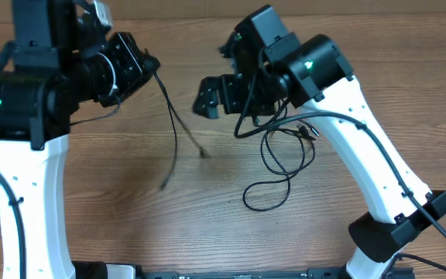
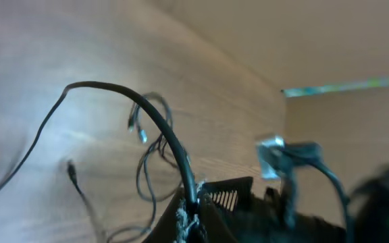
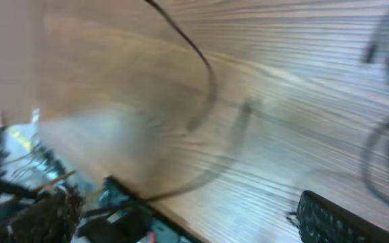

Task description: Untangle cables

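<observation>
Cables [image 1: 288, 178]: we see loops on the table [image 1: 114, 201], one strand raised.
Left gripper [image 2: 192, 197]: clamped on that strand.
Right gripper [image 1: 206, 99]: fingers apart, empty.

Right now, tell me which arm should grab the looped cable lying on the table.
Right. The left gripper is clamped on the hanging cable, while the right gripper looks empty and the looped cable lies under that arm.

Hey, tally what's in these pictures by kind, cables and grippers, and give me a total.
Cables: 2, a hanging cable held in the left gripper and a looped cable on the table.
Grippers: 2, the left one and the right gripper, which is open.
Total: 4.
</observation>
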`<action>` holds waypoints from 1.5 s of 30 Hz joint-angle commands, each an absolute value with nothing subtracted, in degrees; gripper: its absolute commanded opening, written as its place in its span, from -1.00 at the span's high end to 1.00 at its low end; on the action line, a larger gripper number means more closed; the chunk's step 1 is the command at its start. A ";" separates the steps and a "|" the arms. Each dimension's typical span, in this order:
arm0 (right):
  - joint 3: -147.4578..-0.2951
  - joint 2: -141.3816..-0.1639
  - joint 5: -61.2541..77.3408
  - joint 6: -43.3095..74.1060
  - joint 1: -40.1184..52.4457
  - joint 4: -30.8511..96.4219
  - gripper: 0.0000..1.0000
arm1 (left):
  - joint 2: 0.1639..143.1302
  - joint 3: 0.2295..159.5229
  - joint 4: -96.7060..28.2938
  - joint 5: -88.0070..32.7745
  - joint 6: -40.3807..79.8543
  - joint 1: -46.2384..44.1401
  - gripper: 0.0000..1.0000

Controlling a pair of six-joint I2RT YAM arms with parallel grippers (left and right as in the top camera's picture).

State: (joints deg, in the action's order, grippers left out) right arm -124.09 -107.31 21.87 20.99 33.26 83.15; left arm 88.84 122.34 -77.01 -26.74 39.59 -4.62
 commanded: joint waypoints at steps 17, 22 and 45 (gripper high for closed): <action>-124.84 -106.32 12.14 20.97 32.12 85.47 -1.00 | 88.12 126.10 -84.23 -4.12 30.81 -6.13 0.92; -124.81 -106.32 3.68 20.97 32.01 86.67 -1.00 | 88.12 126.10 -86.17 -2.74 30.81 -6.13 0.92; -124.81 -106.32 -7.49 20.97 18.44 86.70 -1.00 | 89.91 125.99 -90.17 -0.84 28.25 -6.11 0.91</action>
